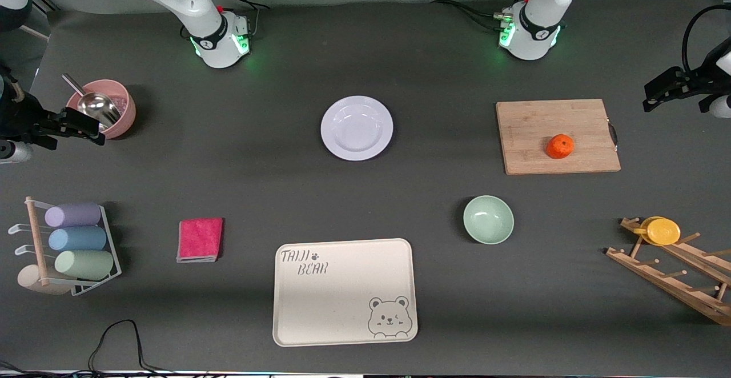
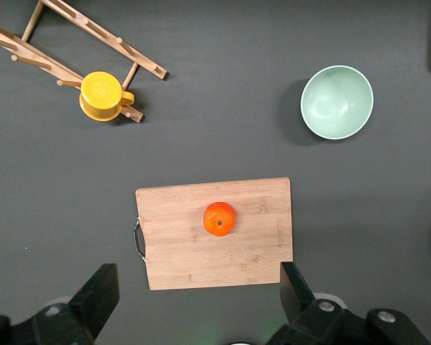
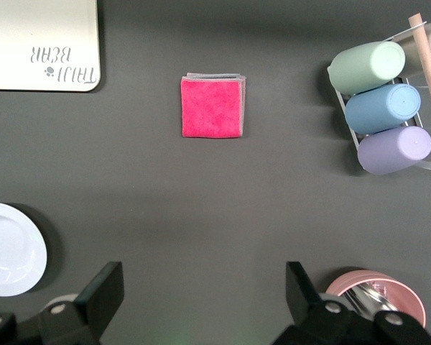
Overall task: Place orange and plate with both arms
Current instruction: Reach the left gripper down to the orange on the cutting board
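Note:
The orange [image 1: 559, 146] lies on a wooden cutting board [image 1: 557, 136] toward the left arm's end of the table; the left wrist view shows the orange [image 2: 220, 218] with its stem spot up. The white plate [image 1: 357, 128] sits on the dark table mid-way between the two bases, and its rim [image 3: 7, 248] shows in the right wrist view. My left gripper [image 2: 199, 295] hangs open high in the air, over the table by the board's edge. My right gripper [image 3: 203, 291] is open too, high over bare table between the plate and a pink bowl. Neither holds anything.
A pale green bowl [image 1: 488, 219] and a cream bear tray [image 1: 344, 292] lie nearer the front camera. A pink cloth [image 1: 200, 240], a cup rack [image 1: 74, 246] and a pink bowl with a scoop [image 1: 103, 107] are at the right arm's end. A wooden rack with a yellow cup [image 1: 662, 230] stands at the left arm's end.

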`<state>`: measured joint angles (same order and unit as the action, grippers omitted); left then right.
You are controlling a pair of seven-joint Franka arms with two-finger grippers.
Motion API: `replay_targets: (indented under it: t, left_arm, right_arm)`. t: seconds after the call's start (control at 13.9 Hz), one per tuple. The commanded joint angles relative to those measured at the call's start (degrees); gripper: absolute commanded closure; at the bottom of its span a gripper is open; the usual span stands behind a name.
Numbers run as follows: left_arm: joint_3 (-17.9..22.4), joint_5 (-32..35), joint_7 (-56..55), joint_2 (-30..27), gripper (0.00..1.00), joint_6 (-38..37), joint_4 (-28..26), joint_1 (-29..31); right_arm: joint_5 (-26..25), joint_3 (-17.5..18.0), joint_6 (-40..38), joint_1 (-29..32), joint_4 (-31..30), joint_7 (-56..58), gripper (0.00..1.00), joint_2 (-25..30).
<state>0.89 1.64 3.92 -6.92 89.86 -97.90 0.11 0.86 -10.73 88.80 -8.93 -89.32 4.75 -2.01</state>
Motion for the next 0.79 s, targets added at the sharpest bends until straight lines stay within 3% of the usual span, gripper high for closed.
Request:
replay_targets:
  t: [0.0, 0.29, 0.72]
  left_arm:
    - [0.07, -0.23, 1.0, -0.55, 0.0, -0.65, -0.54, 0.06]
    - [0.16, -0.23, 1.0, -0.11, 0.0, -1.1, -2.11, 0.41]
    - [-0.01, -0.14, 0.91, -3.88, 0.0, 16.72, -23.79, -0.11]
  right_arm:
    - [-1.21, 0.01, -0.47, -0.29, -0.24, -1.41, 0.0, 0.34]
    - [-1.21, 0.01, -0.47, -0.29, -0.33, -1.41, 0.0, 0.43]
    - [-1.03, 0.01, -0.47, -0.29, -0.94, -1.41, 0.0, 0.43]
